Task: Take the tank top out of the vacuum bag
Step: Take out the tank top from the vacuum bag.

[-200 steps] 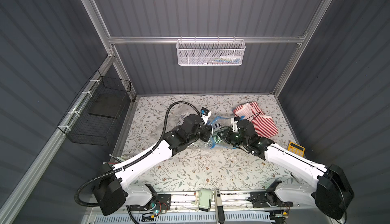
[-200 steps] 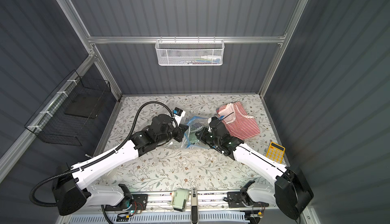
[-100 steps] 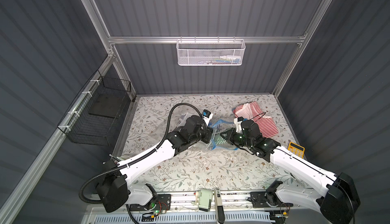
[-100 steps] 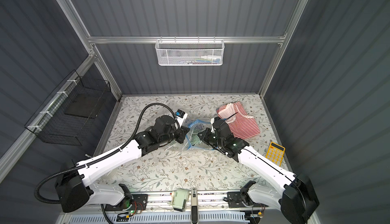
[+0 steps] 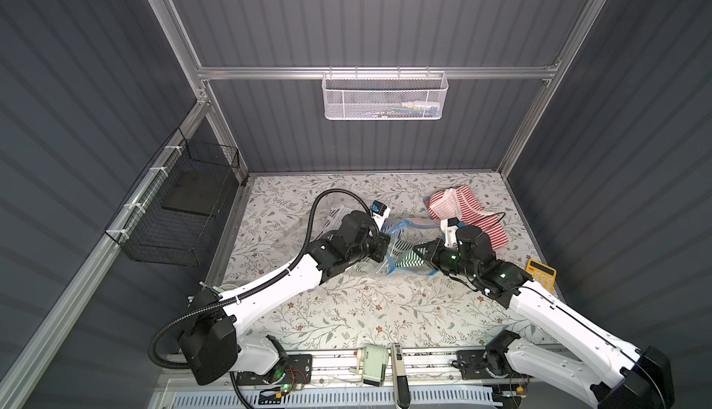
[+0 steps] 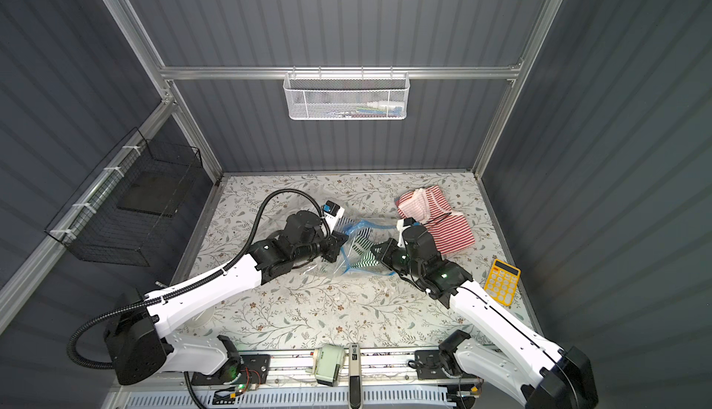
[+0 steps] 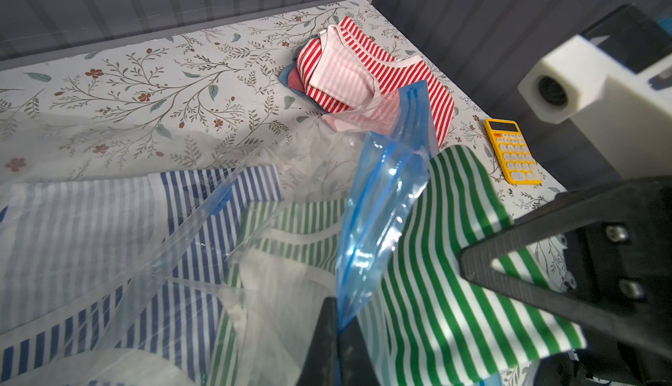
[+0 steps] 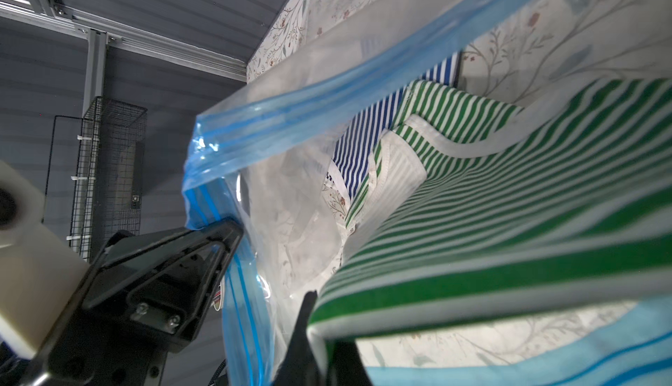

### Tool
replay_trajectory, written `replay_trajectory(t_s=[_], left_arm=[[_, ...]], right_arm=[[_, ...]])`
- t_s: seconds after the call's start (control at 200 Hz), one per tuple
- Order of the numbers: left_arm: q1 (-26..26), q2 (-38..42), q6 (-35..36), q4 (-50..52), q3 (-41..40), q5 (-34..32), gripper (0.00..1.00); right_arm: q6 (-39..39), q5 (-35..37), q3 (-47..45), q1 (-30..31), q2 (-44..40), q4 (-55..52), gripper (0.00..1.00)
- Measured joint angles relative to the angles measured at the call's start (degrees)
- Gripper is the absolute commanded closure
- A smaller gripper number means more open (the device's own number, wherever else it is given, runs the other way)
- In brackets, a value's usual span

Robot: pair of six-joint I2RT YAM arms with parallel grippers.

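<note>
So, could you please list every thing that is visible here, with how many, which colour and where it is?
vacuum bag: 1, clear with blue zip strip, middle of the table, mouth open between the arms
green-striped tank top: 1, green and white, partly out of the bag's mouth
blue-striped garment: 1, blue and white, inside the bag
red-striped garment: 1, red and white, on the table towards the far right corner
calculator: 1, yellow, at the table's right edge
mesh basket: 1, white, hung on the back rail
wire basket: 1, black, on the left wall
table: 1, floral cover
left gripper: 1, black, shut on the bag's zip edge
right gripper: 1, black, shut on the green-striped tank top
</note>
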State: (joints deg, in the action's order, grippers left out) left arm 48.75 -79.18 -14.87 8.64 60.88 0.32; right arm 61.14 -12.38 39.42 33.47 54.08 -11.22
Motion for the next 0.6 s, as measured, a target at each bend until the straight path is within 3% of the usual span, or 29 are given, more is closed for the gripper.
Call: replay_trajectory(t_s=[0.19,0.595], left_arm=[[0.0,0.0,0.0,0.0,0.0,0.6,1.00],[0.5,-2.8,-0.4,-1.4,0.2,1.6,1.00]], right_arm=[[0.5,0.2,-4.3,-0.9,-5.8,-2.6,0.99],[0.7,1.6,-4.6,-2.7,-13.2,-9.9,0.98]])
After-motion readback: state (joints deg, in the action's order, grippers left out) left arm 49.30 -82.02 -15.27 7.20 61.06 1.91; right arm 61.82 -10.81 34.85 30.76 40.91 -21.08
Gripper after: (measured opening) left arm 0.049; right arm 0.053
